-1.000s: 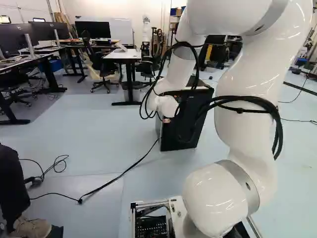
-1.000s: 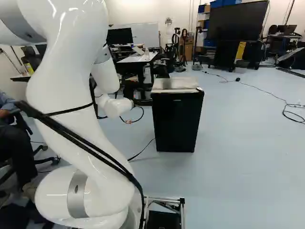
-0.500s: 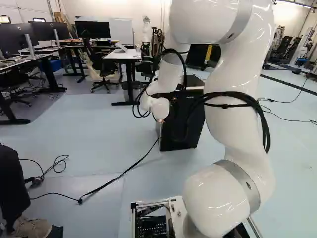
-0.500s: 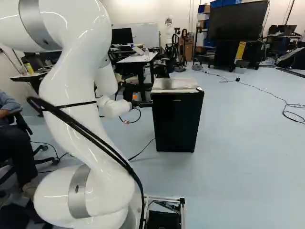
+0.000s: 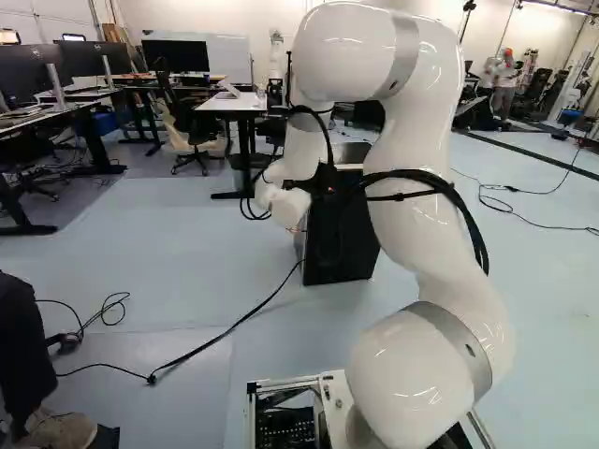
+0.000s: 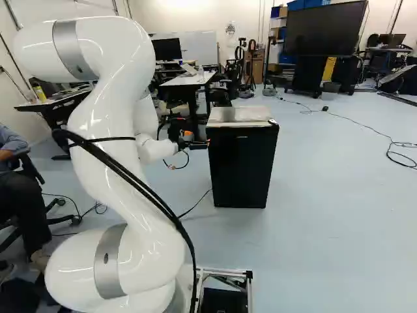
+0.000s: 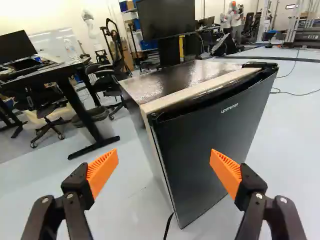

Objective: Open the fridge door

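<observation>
Pale floor (image 6: 339, 222) across the room. White arm (image 6: 98, 143) left of middle, right base view. Black fridge (image 6: 242, 169) on the floor ahead, door (image 7: 210, 145) closed. Gripper (image 6: 206, 144) near its left top edge; jaws spread, orange pads (image 7: 103, 172) well apart.

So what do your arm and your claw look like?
My arm is shiny white and smooth, with big rounded joints and silvery-grey rings around it. Thick black cables loop along the outside. My claw is black, with two chunky fingers, and each one has a bright orange pad covered in little ridges.
</observation>
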Controlling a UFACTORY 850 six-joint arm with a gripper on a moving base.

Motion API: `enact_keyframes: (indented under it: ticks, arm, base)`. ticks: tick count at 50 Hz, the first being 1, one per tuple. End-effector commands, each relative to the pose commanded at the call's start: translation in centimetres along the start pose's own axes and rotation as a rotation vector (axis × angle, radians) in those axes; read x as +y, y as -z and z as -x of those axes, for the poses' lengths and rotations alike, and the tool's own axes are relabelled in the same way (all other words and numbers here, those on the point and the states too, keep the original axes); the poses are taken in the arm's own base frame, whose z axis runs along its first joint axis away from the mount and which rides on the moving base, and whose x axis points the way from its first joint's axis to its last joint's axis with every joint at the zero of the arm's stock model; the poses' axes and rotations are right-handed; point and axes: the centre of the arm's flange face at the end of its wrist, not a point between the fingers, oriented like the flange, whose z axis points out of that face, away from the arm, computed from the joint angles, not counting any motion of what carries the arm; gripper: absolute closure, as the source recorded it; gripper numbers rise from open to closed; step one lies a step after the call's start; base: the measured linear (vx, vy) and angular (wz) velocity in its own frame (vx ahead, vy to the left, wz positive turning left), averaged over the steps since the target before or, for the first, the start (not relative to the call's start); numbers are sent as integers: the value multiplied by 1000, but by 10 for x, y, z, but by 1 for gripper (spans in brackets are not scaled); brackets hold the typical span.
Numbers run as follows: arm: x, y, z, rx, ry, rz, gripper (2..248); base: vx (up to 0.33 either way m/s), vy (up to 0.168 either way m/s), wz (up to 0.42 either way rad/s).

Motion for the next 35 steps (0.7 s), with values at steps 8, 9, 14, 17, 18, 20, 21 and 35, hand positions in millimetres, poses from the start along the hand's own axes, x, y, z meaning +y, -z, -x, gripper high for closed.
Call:
enact_keyframes:
  ticks: [8, 9, 14, 17, 18, 20, 21, 35]
  arm:
    - [-9, -8, 10, 26, -17, 44, 3]
    - [-10, -9, 11, 29, -19, 50, 3]
    - [-15, -16, 18, 48, -31, 81, 3]
    - [-17, -20, 21, 59, -37, 99, 3]
    - [-18, -22, 22, 63, -40, 105, 3]
    - [-20, -25, 24, 70, -45, 118, 3]
    - [-21, -26, 26, 74, -47, 125, 3]
    - [-33, -53, 38, 103, -75, 167, 3]
  base:
    - [0, 0, 0]
    - [0, 0, 0]
    - [0, 0, 0]
    - [0, 0, 0]
    - [0, 0, 0]
    - [0, 0, 0]
    - [0, 0, 0]
    - [0, 0, 0]
